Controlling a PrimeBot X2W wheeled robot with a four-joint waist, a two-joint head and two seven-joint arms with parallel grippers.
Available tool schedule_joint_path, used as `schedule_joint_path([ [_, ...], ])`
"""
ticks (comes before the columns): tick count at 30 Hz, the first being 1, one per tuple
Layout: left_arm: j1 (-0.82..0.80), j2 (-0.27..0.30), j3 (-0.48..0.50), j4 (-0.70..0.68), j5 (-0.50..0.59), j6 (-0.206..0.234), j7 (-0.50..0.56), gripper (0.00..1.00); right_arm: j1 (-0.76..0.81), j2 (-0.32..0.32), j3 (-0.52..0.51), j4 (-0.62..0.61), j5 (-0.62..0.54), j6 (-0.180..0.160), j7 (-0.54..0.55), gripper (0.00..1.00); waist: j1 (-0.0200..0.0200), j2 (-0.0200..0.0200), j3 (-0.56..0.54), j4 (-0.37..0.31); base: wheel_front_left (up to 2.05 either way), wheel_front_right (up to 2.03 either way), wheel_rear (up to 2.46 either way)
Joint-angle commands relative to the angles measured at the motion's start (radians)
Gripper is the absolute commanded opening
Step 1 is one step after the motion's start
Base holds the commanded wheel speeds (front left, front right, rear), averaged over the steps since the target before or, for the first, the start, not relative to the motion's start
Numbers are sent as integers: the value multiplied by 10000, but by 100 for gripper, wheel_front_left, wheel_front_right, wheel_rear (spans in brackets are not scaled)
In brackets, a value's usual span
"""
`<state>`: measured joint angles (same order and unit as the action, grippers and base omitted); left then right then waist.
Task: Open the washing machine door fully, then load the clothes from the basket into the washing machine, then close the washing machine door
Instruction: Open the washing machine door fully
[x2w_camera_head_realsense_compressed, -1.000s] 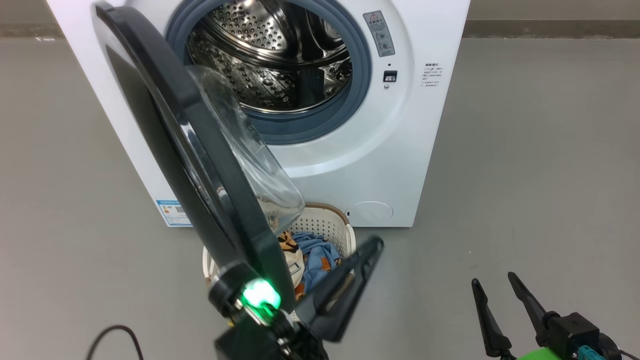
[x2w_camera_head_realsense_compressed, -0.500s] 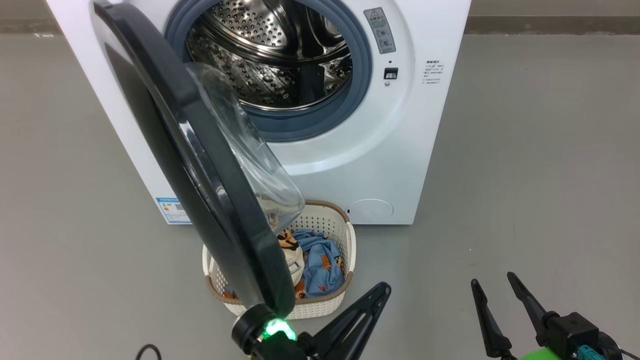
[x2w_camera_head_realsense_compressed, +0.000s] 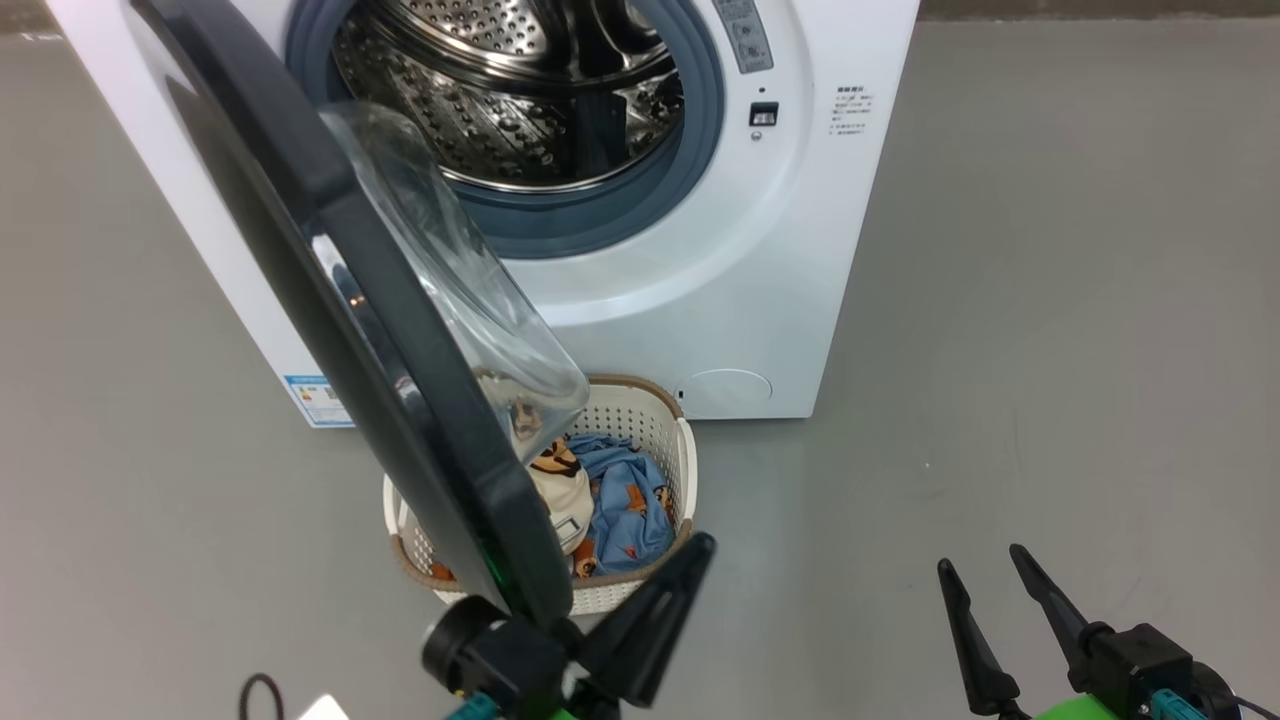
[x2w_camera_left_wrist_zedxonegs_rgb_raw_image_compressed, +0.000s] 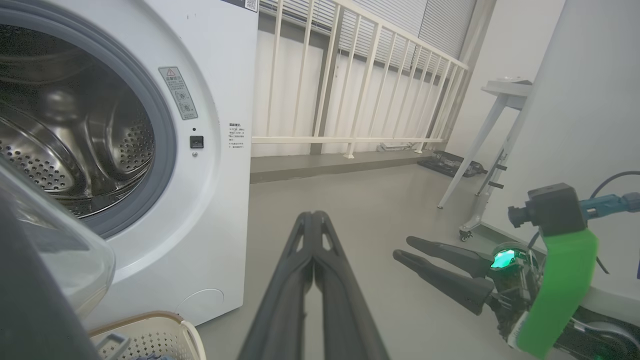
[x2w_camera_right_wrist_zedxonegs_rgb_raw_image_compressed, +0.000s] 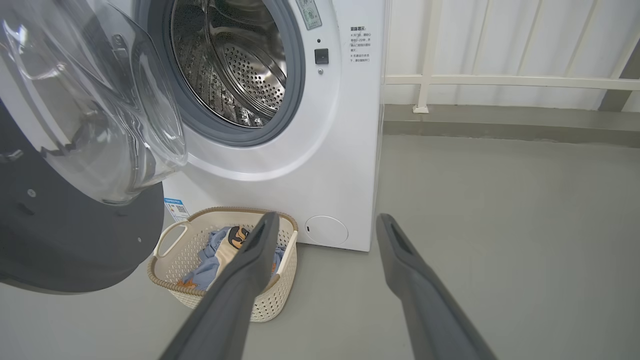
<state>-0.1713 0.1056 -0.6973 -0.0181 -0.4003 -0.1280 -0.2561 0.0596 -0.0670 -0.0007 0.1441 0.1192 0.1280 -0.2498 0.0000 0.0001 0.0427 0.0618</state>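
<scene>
You have one basket on the floor, just in front of the one washing machine. The clothes lie inside it: blue bear-print fabric and a cream piece, perhaps more than two, since the door hides part of the heap. The drum shows bare steel. The washing machine door stands part-way open, edge-on to your head camera, its glass bowl facing the opening. Your left pincer is closed on nothing, near the basket's front. Your right pincer is spread wide and empty, well apart from it.
</scene>
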Motion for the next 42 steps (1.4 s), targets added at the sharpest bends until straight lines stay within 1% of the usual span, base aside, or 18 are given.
schedule_joint_path([
  [1,-309,-51,573,-82,8,-26,-57,0,-443,-98,221,-211,83,27,-120,100,0,-1,101,-64,0,0,0],
  [4,-218,-91,879,107,95,-26,-57,0,-447,-81,180,-227,85,27,-120,100,0,-1,171,-71,0,0,0],
  [14,-243,-181,1039,518,165,-26,-57,0,-549,-35,205,-149,128,27,-120,100,0,-1,292,-24,0,0,0],
  [22,-136,-325,1564,903,221,-11,-57,0,-554,-69,145,-82,131,27,-120,100,0,-1,321,117,0,0,0],
  [33,2,-490,1871,1472,137,244,-57,0,-570,-98,233,78,203,27,-120,100,0,-1,197,458,0,0,0],
  [42,91,-528,2104,1603,62,515,-57,0,-504,-104,267,162,326,27,-120,100,0,-1,64,453,0,0,0],
])
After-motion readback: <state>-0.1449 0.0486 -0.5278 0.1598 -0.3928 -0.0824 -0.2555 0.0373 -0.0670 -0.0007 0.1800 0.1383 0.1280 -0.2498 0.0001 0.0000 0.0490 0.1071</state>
